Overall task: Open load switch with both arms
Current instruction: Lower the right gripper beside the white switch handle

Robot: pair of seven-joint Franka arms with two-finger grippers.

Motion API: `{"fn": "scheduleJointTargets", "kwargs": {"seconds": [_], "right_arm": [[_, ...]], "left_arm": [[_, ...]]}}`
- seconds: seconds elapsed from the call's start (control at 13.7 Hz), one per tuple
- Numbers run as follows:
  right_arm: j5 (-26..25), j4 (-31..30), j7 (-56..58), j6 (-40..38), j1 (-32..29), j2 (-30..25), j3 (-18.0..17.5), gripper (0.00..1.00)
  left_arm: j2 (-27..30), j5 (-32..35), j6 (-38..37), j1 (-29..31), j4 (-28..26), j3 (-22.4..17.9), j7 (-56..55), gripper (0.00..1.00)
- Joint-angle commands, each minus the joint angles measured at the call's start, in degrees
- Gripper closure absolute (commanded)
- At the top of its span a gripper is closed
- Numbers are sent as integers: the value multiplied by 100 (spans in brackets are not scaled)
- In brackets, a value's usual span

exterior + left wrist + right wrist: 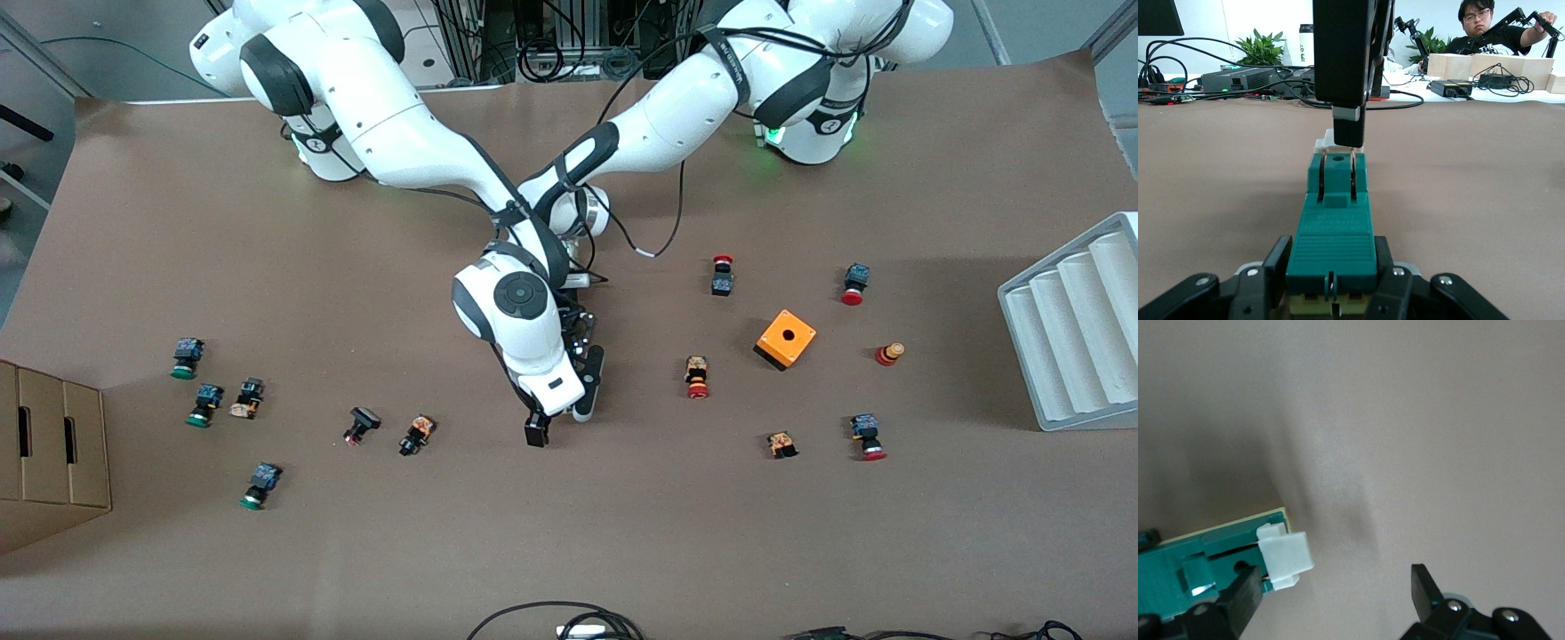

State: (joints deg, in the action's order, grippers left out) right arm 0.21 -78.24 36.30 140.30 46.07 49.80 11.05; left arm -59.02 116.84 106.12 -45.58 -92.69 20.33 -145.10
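In the left wrist view, the load switch (1337, 220), a narrow green block with a white piece (1325, 141) at its end, is held up off the brown table. My left gripper (1333, 267) is shut on the end of it that has no white piece. My right gripper (1335, 590) is open over the white piece (1285, 555). One of its fingers (1241, 597) sits close beside that piece and the other stands well apart. From the front, the right arm's hand (542, 356) covers the switch at the table's middle, and the left arm reaches in under it.
Small red-capped and green-capped push-buttons (697, 376) (206, 404) are scattered toward both ends of the table. An orange box with a hole (786, 338) sits toward the left arm's end, with a white ribbed tray (1071, 329) at that edge. A cardboard box (49, 444) stands at the right arm's end.
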Motion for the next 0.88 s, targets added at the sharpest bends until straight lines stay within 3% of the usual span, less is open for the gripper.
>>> {"fn": "scheduleJointTargets", "kwargs": {"seconds": [0.0, 0.36, 0.8], "right_arm": [[155, 107, 132, -38, 34, 57, 38, 0], [138, 116, 324, -468, -45, 30, -129, 0], [164, 124, 510, -443, -63, 21, -235, 0]], "left_arm": [[-163, 67, -100, -91, 137, -55, 8, 44], [-172, 67, -100, -91, 146, -55, 8, 44], [-163, 67, -100, -91, 146, -55, 8, 44]]}}
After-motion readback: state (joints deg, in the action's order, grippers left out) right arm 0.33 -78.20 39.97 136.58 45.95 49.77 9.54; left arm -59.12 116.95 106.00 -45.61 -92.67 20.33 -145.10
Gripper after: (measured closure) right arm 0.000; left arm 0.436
